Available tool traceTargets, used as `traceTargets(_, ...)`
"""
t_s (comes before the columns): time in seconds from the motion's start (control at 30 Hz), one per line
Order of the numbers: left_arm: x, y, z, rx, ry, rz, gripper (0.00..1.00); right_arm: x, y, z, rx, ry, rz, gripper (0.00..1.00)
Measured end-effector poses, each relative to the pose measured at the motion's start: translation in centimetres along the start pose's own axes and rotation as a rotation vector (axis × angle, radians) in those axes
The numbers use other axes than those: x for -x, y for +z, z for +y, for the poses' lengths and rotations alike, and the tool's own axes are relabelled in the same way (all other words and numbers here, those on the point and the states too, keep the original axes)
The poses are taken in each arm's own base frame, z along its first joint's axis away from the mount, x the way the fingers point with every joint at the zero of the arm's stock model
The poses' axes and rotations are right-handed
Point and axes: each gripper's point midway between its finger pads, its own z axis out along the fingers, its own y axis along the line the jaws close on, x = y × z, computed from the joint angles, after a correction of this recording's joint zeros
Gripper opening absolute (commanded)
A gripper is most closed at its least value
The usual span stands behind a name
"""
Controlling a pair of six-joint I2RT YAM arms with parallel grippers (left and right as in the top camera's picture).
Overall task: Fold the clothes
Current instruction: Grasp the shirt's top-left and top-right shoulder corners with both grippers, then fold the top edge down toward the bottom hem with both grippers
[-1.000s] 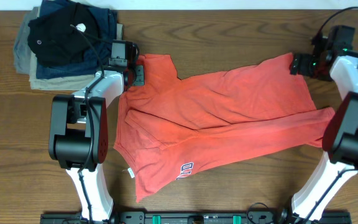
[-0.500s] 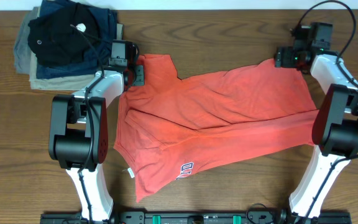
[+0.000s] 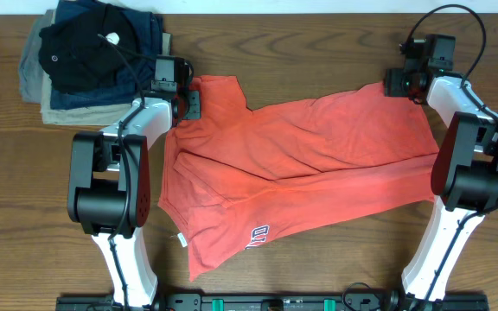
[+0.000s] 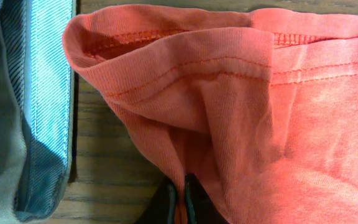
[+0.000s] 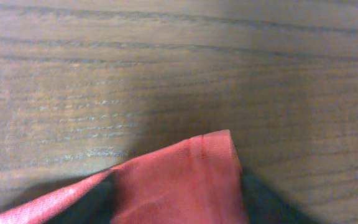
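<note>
- The wooden desk (image 3: 318, 34) carries everything.
- The coral-red T-shirt (image 3: 309, 164) lies rumpled across the middle of the desk, running from the near left to the far right.
- A pile of dark and khaki folded garments (image 3: 85, 60) sits in the far left corner, just beside the shirt.
- The left tool (image 4: 179, 200) is pressed together on a fold of the shirt's far left edge.
- The right tool (image 3: 395, 83) is closing on the shirt's far right corner.
- A small white logo (image 3: 258, 234) shows near the shirt's near edge.

Matt ribbed-knit cloth T-shirt (image 4: 241, 106) — grained wooden table (image 5: 166, 62).
</note>
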Motion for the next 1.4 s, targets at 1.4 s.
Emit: traceTargets(1.4,-9.0,-21.0,-2.6,-0.17,-0.088,0.339,0.06,-3.1,-13.0,-6.3,-0.047,0.387,0.455,0.01)
